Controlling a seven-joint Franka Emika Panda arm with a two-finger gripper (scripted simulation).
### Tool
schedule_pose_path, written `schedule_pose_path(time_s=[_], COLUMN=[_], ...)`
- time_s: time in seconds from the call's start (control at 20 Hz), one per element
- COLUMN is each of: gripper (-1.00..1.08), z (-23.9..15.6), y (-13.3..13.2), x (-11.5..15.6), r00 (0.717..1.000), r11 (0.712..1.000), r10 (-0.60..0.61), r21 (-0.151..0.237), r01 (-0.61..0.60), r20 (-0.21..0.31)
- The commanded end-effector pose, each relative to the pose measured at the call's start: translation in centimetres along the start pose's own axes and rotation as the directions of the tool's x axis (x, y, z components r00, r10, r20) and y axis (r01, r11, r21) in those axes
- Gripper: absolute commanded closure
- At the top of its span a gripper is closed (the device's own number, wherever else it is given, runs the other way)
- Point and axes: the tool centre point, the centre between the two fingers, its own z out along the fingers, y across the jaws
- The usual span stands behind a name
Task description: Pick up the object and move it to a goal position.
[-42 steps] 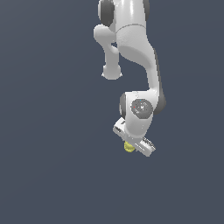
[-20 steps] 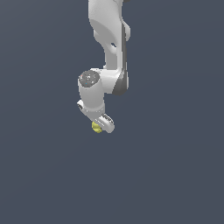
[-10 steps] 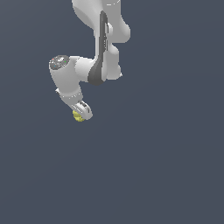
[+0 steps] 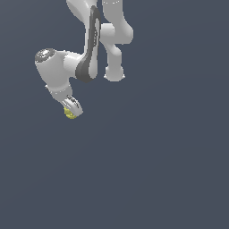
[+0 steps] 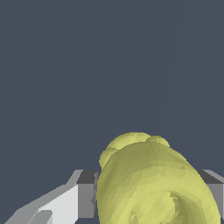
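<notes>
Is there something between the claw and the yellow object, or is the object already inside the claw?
Nothing visible stands between them. The yellow object sits between the fingers of the claw, which is closed on it. Around it both views show only bare grey background, and no goal marker is visible.

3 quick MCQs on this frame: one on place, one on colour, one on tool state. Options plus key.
1. Where is the object?
A. between the tool's fingers
B. lying far from the arm
C. on top of the arm's elbow

2. Its colour?
A. red
B. yellow
C. blue

3. The tool is:
A. wide open and empty
B. out of view
C. shut on the object

Key: 1 A, the wrist view shows a finger on each side of it. 2 B, yellow in both views. 3 C, the fingers press against the lump's sides.
</notes>
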Motion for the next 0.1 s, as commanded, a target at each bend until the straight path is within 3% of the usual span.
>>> schedule_pose_path(time_s=[0.0,0.05], gripper=[1.08,1.08], z=[-0.12,-0.13], y=[0.37,0.38], x=[0.18,0.20], r00=[1.000,1.000], r11=[1.000,1.000], r10=[-0.002,-0.002], r21=[0.000,0.000], r01=[0.002,0.002], r20=[0.000,0.000])
